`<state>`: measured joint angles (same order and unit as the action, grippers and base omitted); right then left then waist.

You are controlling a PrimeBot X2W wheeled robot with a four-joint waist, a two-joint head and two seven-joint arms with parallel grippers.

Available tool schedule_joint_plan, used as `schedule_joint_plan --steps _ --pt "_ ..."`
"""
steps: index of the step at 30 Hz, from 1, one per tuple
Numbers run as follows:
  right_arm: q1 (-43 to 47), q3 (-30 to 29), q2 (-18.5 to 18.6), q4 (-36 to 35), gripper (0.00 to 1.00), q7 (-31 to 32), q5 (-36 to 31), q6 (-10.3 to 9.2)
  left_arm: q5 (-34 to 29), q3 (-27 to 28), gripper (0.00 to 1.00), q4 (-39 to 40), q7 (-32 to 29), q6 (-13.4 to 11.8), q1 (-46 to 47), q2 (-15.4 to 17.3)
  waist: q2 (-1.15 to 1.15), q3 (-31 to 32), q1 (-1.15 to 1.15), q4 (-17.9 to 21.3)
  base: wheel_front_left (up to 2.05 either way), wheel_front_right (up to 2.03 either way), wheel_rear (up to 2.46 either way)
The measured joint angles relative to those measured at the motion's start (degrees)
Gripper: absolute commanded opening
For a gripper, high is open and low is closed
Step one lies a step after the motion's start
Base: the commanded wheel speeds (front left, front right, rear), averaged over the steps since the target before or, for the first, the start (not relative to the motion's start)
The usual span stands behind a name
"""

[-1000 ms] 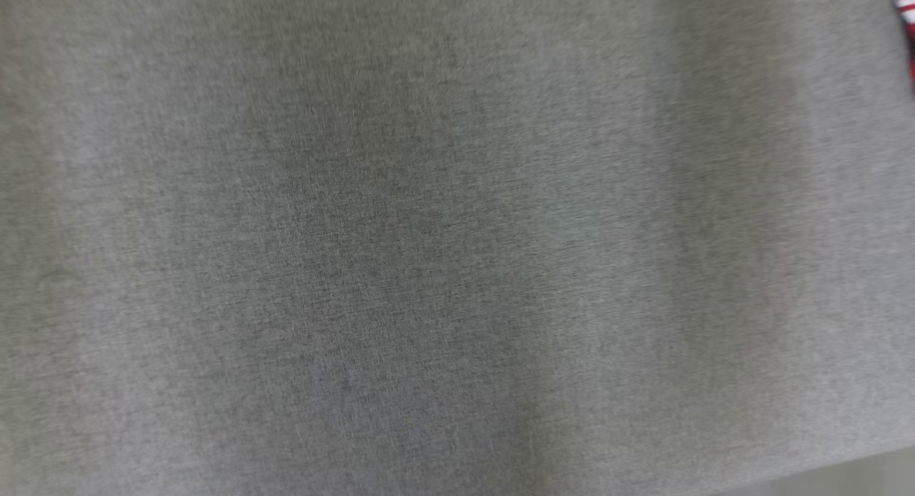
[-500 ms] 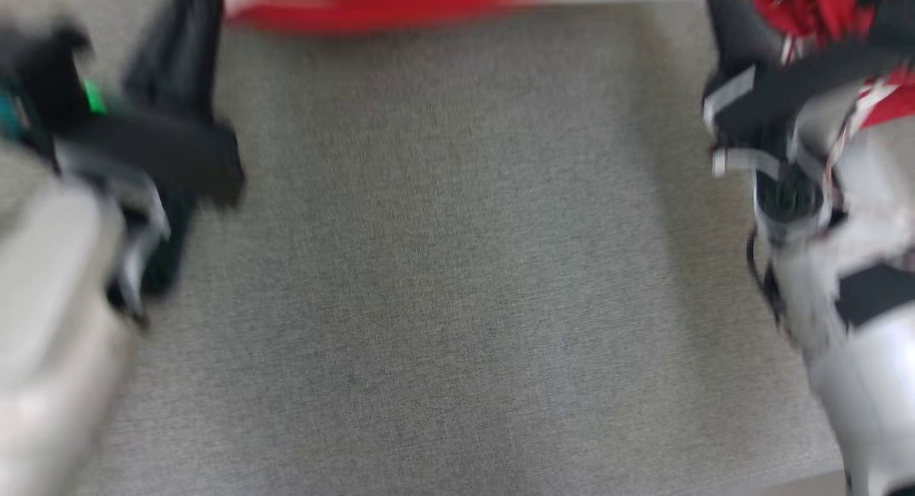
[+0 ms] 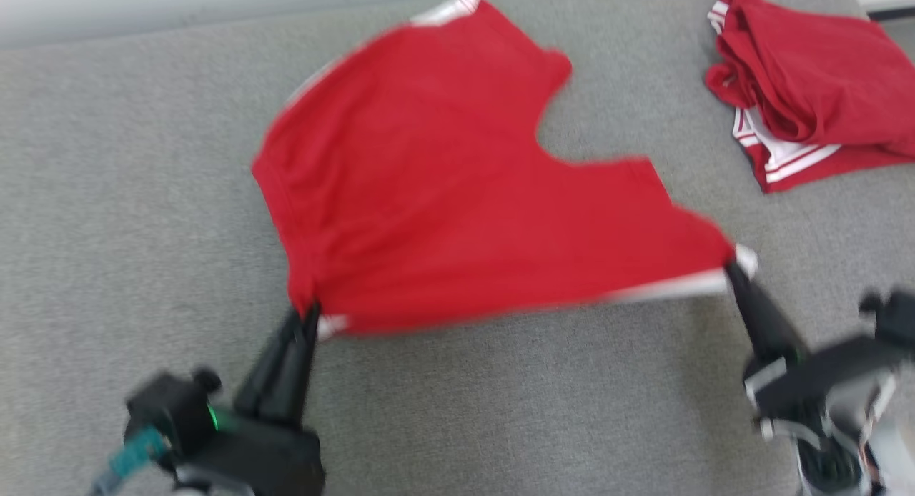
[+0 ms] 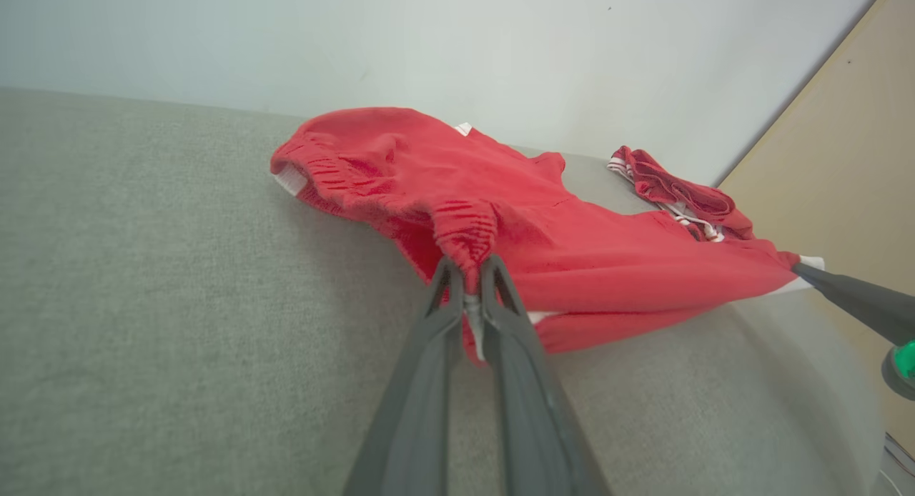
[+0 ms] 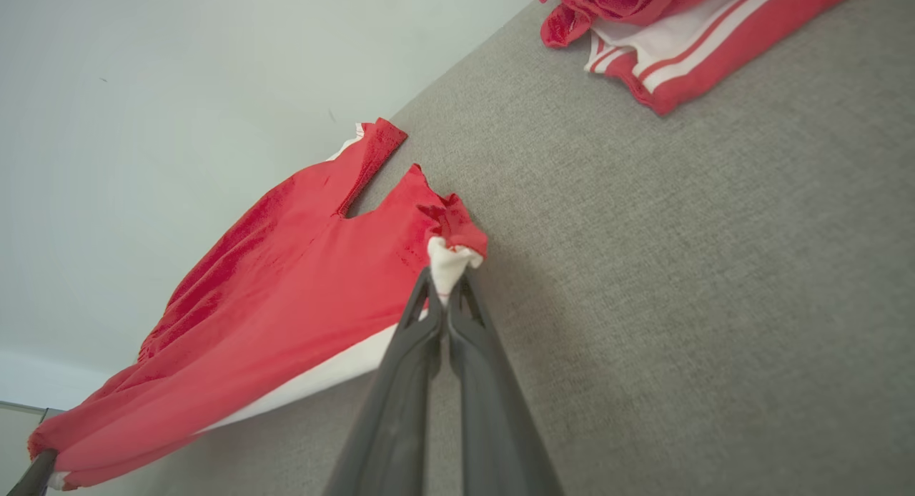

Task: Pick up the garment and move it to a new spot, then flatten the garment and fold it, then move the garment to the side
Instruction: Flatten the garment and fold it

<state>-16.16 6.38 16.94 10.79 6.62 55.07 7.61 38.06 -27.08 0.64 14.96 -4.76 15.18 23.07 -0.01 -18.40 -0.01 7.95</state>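
Grey surface [image 3: 500, 410]: spans head view; pale wall [image 4: 357, 38] behind it in wrist views.
Red garment [image 3: 443, 196]: centre of head view, stretched between both grippers; near edge taut, with white band at right end; far edge reaches upper centre.
Second garment [image 3: 808, 88]: red with white stripes, crumpled, upper right, apart from first.
Left gripper [image 3: 309, 311]: lower left, fingers clamped on garment's bunched left corner.
Right gripper [image 3: 730, 266]: lower right, fingers pinched together on white-edged right corner.
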Motion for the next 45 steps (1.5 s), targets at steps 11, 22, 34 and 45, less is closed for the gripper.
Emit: schedule_joint_plan --steps 11,22,34,45 --pt "24.12 -10.22 -6.98 -12.46 0.00 8.06 -5.45 0.01 -4.60 2.19 0.00 -2.23 -0.01 3.76 -14.98 -6.15 0.00 5.86 0.00 -2.70 0.00 0.00 0.00" --pt "30.23 -17.23 -13.55 -21.02 0.00 14.58 -7.68 0.00 -8.24 5.69 0.00 -2.76 0.00 7.38 -19.22 -10.02 0.01 8.94 0.01 -5.44 0.00 0.00 0.00" --pt "10.39 -21.05 -13.94 -17.48 0.00 17.05 -8.42 -0.05 -11.92 4.34 0.00 -3.19 0.03 10.67 -9.48 -12.92 0.02 7.57 0.02 -7.64 0.00 0.00 0.00" --pt "-18.31 -21.09 -13.11 2.55 0.00 16.57 -17.95 -0.05 -9.11 4.65 0.00 -13.30 0.15 11.84 7.11 -17.16 0.02 2.15 0.03 -11.19 0.00 0.00 0.00"
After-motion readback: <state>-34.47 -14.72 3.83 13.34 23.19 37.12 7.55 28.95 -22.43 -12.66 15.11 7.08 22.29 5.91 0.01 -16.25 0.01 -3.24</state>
